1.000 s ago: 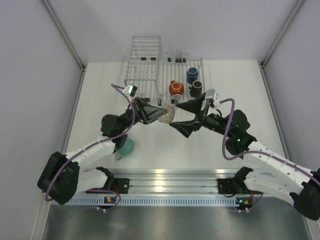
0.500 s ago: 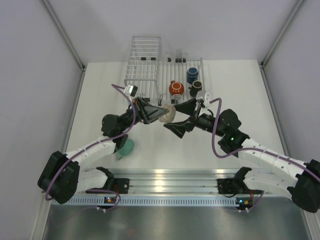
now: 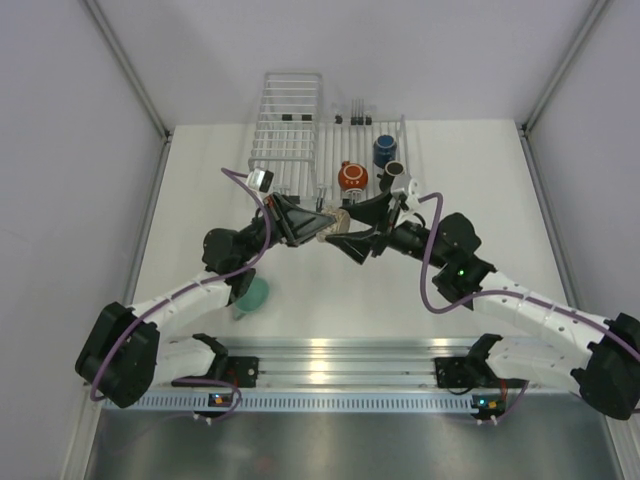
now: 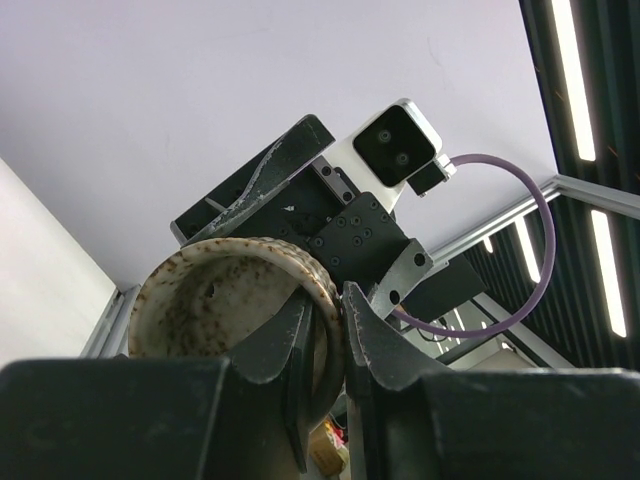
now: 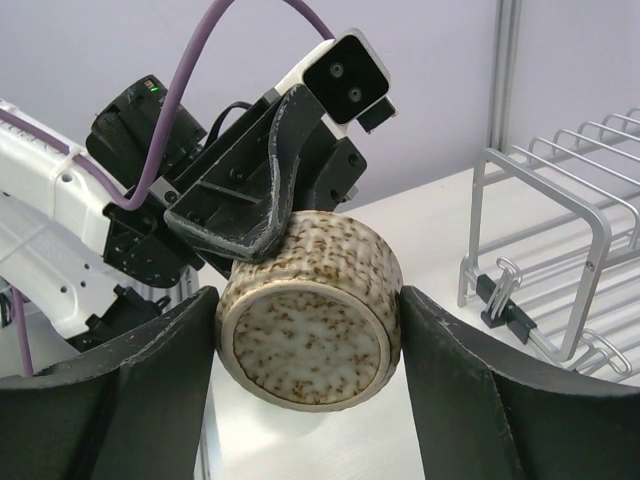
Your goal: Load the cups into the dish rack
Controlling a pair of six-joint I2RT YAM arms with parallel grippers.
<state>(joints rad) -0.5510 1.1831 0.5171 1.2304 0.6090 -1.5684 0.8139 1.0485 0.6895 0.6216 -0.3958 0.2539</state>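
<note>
Right wrist view shows the beige mug (image 5: 312,305) lying on its side in the air, base toward us, with the right gripper (image 5: 305,350) set around it: its two dark fingers lie against the mug's opposite flanks, closed to the body's width. The left gripper (image 4: 335,330) pinches the rim, one finger inside the wall and one outside. From above, the pair meet just in front of the dish rack (image 3: 404,135), where the dark blue cup (image 3: 383,150), the orange-red cup (image 3: 351,177) and a brown cup (image 3: 393,172) already sit; the mint-teal cup (image 3: 255,293) waits on the table (image 3: 480,200) by the left arm. We judge this a handover. To do it well, we want the right grip firm and square on the body before the left lets go. The left should then back straight out along the mug's axis, so its inner finger does not drag the rim. Against a second ago, the right gripper has come in only slightly and its jaws have gone from wide to snug on the mug; the left has not changed.
</note>
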